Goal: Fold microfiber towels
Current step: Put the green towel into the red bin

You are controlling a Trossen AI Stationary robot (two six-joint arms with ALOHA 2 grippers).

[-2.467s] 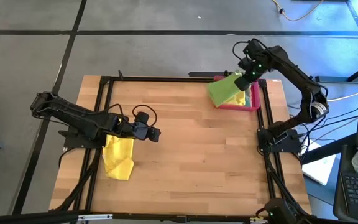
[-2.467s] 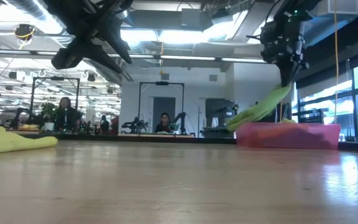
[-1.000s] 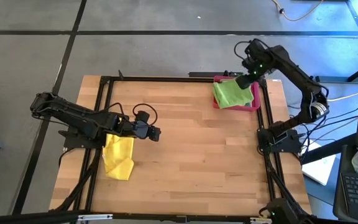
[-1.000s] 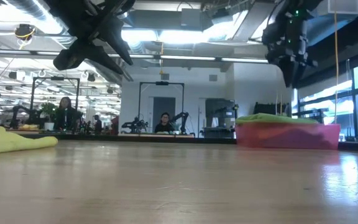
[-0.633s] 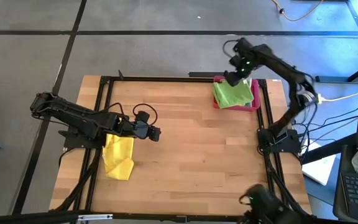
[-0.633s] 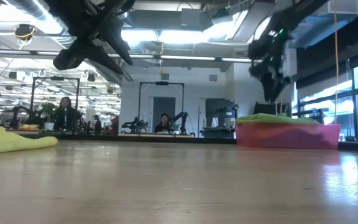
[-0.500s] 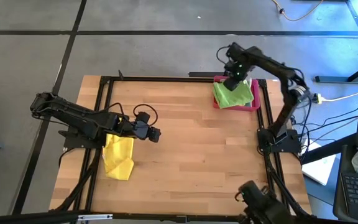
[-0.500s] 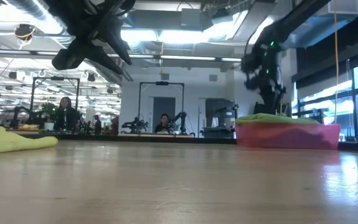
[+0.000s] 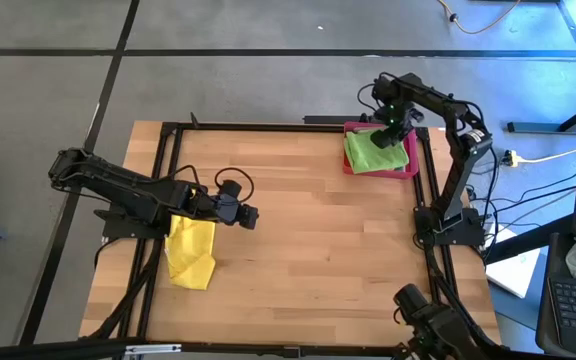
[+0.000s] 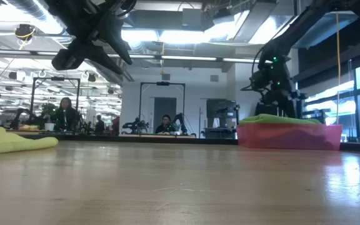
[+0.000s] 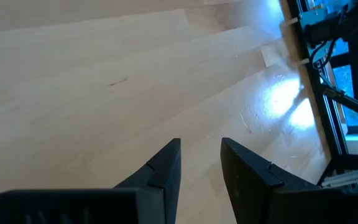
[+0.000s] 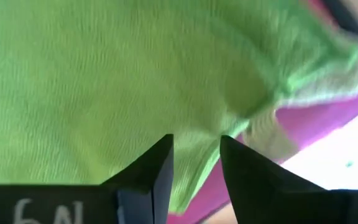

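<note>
Right claw, fingers a narrow gap apart and empty, sits just over the green towel in the pink tray at 1 o'clock on the worktop. Left claw, also narrowly parted and empty, hangs at 9 o'clock beside the yellow towel.

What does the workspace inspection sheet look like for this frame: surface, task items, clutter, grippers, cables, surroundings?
Surface: wooden table, black frame along its edges.
Job's things: bright green towel lying in the pink-red tray at the far right corner; yellow towel crumpled near the left edge.
Clutter: nothing seen.
Grippers: right gripper just above the green towel, fingers slightly apart, holding nothing; left gripper above bare wood beside the yellow towel, fingers slightly apart, empty.
Cables: a black loop on the left arm; loose cables on the floor right of the table.
Surroundings: people seated far behind, other rigs, windows.
</note>
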